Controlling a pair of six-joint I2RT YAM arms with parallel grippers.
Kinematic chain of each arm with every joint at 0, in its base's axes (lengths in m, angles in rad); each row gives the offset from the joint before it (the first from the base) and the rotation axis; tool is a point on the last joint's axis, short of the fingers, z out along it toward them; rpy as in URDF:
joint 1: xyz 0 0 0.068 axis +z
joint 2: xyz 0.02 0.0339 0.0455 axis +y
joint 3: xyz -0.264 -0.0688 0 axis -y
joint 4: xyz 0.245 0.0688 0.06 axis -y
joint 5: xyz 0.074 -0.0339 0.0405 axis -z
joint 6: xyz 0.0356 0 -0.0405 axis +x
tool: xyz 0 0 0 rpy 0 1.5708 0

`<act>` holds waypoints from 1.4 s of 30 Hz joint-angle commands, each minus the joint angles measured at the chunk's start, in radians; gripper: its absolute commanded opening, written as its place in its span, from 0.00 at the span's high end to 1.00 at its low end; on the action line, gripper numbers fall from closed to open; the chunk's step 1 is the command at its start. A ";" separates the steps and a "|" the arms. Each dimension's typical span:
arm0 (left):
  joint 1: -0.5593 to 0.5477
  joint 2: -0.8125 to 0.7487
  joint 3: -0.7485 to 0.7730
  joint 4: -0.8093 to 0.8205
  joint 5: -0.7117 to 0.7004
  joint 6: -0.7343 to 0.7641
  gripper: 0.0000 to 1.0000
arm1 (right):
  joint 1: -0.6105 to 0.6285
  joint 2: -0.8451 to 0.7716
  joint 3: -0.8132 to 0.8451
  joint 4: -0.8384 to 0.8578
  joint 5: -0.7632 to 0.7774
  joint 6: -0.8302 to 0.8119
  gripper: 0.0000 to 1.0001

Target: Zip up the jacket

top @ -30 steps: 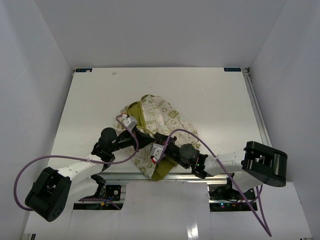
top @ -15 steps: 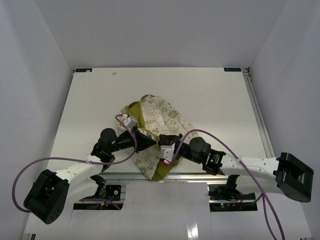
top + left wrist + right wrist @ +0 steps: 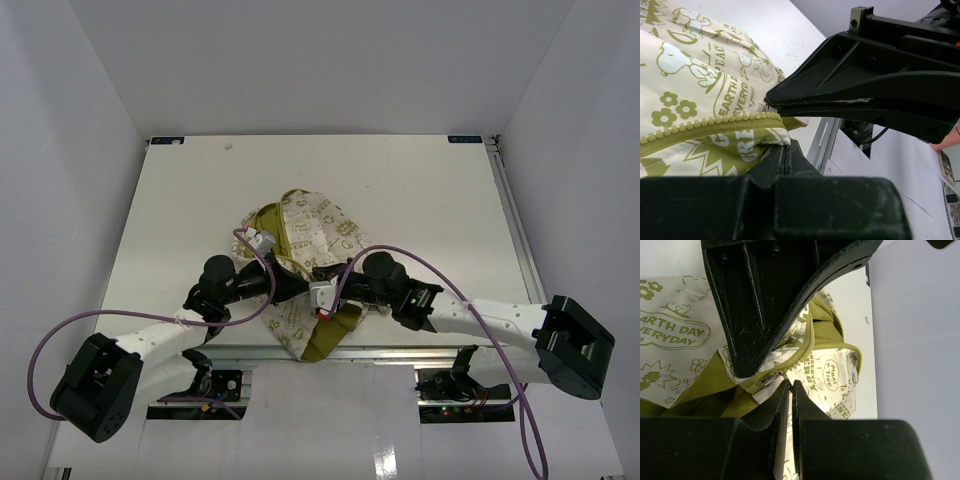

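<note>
1. Left wrist: left hand pinched shut on jacket hem, just under the zipper.
2. Right hand — also shut (grip unclear) — tips at the slider.
3. Zipping seems barely begun; next calls for drawing the slider away from left hand.

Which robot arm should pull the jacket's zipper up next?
Probably the right. The right gripper is shut with its tips at the metal zipper pull, while the left gripper pinches the jacket at its hem, good for holding it steady.
</note>
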 commanded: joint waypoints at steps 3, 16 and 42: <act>-0.030 0.006 -0.009 -0.118 0.110 0.007 1.00 | -0.042 -0.062 0.070 0.188 0.104 -0.052 0.92; -0.028 -0.144 0.072 -0.248 -0.095 -0.060 0.44 | 0.092 -0.120 -0.098 0.289 0.174 0.144 0.92; -0.028 -0.287 0.098 -0.457 -0.304 -0.149 0.30 | 0.216 -0.005 -0.087 0.382 0.390 0.289 0.92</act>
